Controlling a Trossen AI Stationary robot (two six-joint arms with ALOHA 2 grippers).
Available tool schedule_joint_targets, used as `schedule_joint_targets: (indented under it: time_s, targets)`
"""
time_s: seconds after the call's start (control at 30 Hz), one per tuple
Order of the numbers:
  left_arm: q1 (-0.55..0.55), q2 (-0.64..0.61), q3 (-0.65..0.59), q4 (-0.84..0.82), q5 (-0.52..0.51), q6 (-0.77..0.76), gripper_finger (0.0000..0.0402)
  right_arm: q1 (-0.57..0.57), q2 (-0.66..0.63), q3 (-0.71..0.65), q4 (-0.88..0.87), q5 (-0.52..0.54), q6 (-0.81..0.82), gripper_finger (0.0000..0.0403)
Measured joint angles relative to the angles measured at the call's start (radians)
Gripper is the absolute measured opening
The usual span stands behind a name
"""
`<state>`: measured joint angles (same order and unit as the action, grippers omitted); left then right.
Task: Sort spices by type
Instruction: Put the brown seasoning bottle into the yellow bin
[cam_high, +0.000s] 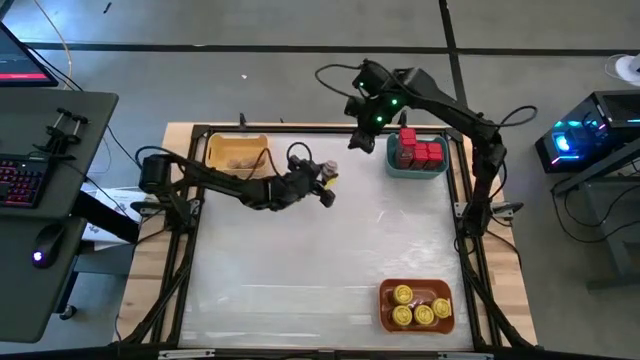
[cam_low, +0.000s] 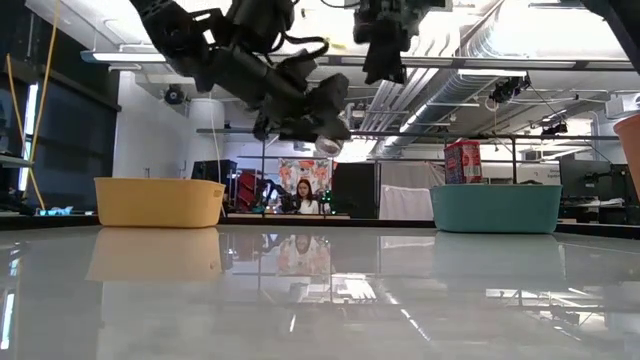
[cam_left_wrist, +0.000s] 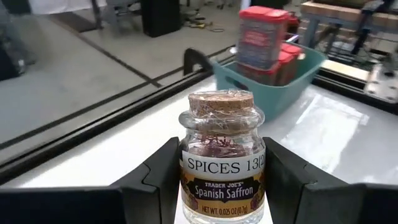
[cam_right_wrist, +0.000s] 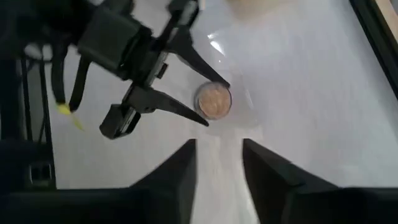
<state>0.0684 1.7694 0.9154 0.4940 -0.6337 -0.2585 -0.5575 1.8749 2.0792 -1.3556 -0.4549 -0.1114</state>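
Note:
A small glass spice jar with a cork stopper and a "Spanish Saffron" label (cam_left_wrist: 221, 155) hangs in the air over the table's far middle. My left gripper (cam_high: 325, 182) is shut on it. My right gripper (cam_high: 366, 140) hovers higher, just beyond it by the teal bin (cam_high: 392, 168), pointing down. Its fingers (cam_right_wrist: 186, 171) stand apart with nothing between them. Red boxy tins (cam_high: 418, 152) stand in the teal bin, one sticking up above the rim (cam_low: 462, 160). Yellow-lidded jars (cam_high: 415, 305) lie in the orange bin (cam_high: 385, 290). My left gripper pinches the jar's glass body at its two opposite sides (cam_left_wrist: 186, 171) between its two fingers (cam_left_wrist: 155, 180), below the cork. The fingers come nearly level from the table's left. The jar stands upright in the hold, cork up (cam_right_wrist: 214, 99), lifted clear of the table.
A yellow bin (cam_high: 213, 150) holding tan things stands at the far left. The teal bin sits at the far right and the orange bin at the near right. The white table top (cam_high: 300, 260) between them is bare. A person (cam_low: 303, 195) sits in the room beyond.

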Motion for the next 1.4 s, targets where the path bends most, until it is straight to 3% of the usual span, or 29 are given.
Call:
schedule_joint_targets:
  time_s: [0.07, 0.23, 0.33, 0.5, 0.6, 1.4]
  targets:
    - [-0.01, -0.005, 0.0, 0.015, 0.022, 0.049, 0.015, 0.019, -0.008, 0.0, -0.001, -0.001, -0.061, 0.0153]
    - [-0.02, -0.024, 0.0, 0.086, 0.036, 0.367, 0.015, 0.094, -0.01, 0.0, 0.005, 0.0, -0.217, 0.0228]
    - [-0.009, -0.023, 0.0, 0.121, 0.027, 0.504, 0.015, 0.148, -0.01, 0.0, 0.016, 0.083, -0.315, 0.025]
    - [-0.001, -0.023, 0.0, 0.157, 0.054, 0.575, 0.015, 0.233, -0.01, 0.0, 0.022, 0.303, -0.456, 0.0254]
    - [-0.001, -0.023, 0.001, 0.173, 0.083, 0.576, 0.015, 0.263, -0.009, 0.0, 0.037, 0.378, -0.472, 0.0255]
    - [0.024, -0.075, 0.005, 0.223, 0.054, 0.647, 0.0158, 0.262, 0.049, 0.0, 0.119, 0.413, -0.447, 0.0255]
